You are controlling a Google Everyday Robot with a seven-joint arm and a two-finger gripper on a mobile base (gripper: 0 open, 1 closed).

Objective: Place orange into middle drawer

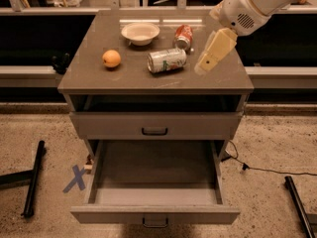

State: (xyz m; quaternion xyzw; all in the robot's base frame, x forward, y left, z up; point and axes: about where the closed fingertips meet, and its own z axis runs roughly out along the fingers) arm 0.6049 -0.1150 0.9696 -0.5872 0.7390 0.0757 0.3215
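My hand (pixel 203 67) hangs over the right side of the desk (pixel 89 78); I cannot tell how far open it is. The orange (pixel 111 58) rests on the desk, well to the hand's left. The middle drawer (pixel 155 214) stands open below.

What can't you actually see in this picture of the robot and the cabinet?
- Camera view: the gripper hangs over the right side of the tabletop; its arm runs off the top edge.
- Camera view: the closed drawer hides its contents behind its front.
- Camera view: the gap under the tabletop is hidden in shadow.
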